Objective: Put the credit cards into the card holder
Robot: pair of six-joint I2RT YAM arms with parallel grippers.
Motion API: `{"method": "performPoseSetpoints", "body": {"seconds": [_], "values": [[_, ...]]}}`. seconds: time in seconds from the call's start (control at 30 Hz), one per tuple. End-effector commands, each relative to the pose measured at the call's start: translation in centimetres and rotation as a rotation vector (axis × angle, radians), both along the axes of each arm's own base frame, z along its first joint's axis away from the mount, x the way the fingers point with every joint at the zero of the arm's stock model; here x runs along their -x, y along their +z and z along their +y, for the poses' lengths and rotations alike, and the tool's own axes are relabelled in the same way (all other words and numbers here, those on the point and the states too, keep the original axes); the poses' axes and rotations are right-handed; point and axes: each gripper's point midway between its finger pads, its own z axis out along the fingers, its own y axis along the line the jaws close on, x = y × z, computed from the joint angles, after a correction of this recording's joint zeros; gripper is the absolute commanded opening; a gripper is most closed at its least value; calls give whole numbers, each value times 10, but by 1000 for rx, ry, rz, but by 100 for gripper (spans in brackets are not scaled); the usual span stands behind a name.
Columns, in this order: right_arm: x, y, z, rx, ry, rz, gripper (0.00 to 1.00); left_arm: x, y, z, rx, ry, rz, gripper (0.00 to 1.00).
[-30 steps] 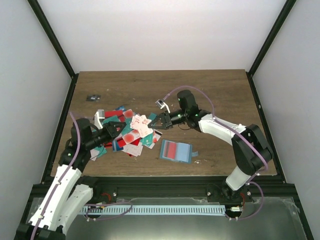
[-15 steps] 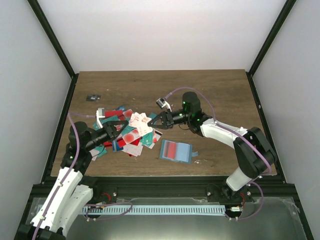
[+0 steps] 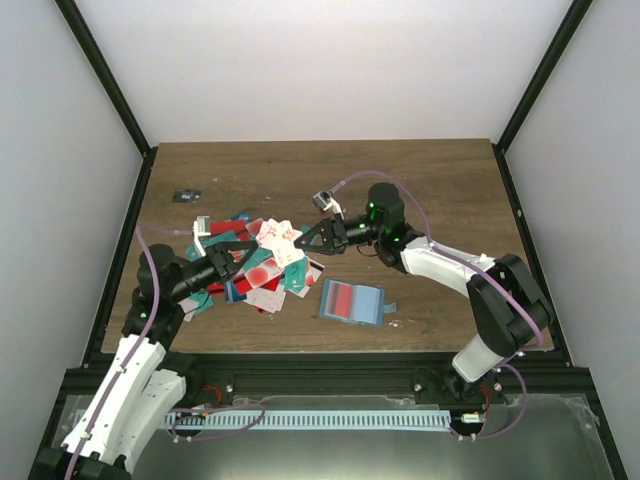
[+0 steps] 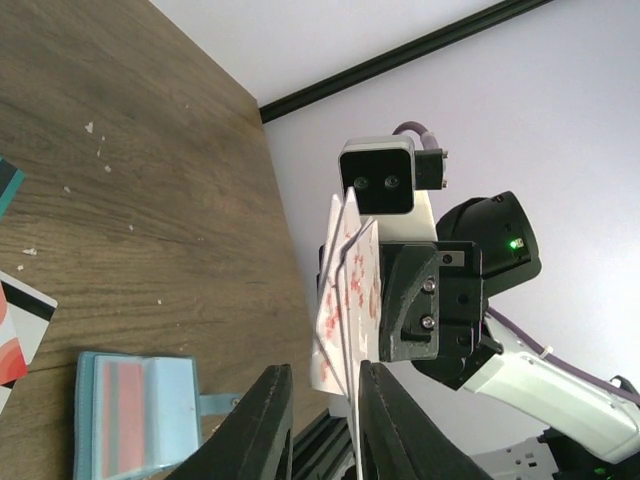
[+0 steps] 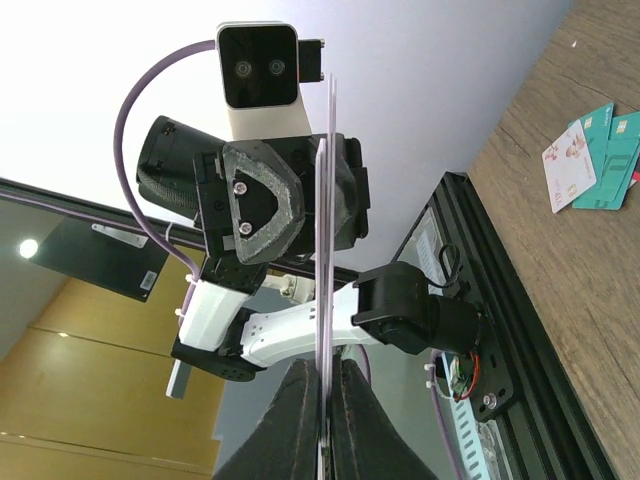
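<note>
Top external view: both arms leaned in toward each other over the bench (image 3: 420, 180), above a pile of loose cards (image 3: 262, 282).
Right fingers (image 3: 303, 239): clamped on a small fan of white, red-blotched credit cards (image 3: 280, 238).
Left fingers (image 3: 243, 255): at the fan's opposite end.
Card holder (image 3: 351, 301): lay open on the bench, right of the pile and apart from it.
Left wrist view: the fan's edge sat in the narrow gap between the left fingers; whether they pinched it could not be told. The card holder showed at lower left.
Right wrist view: the cards, edge-on, were pinched between the right fingers.
</note>
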Motion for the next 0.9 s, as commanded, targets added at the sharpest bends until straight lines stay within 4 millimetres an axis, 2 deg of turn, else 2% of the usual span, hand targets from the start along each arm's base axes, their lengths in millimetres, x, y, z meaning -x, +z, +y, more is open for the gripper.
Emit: {"method": "performPoseSetpoints", "body": {"seconds": [0.0,0.17,0.47,0.87], "values": [[2,19,-2,-44,-4,-51,1,0,3,2,5,8,-19,26],[3,19,-3,-45,-8,-47,1,-1,6,6,1,44,-28,31],[5,21,-4,-59,1,-45,1,-4,7,2,14,16,-33,20],[5,19,-4,-62,6,-35,1,-7,9,-2,32,-6,-41,15]]}}
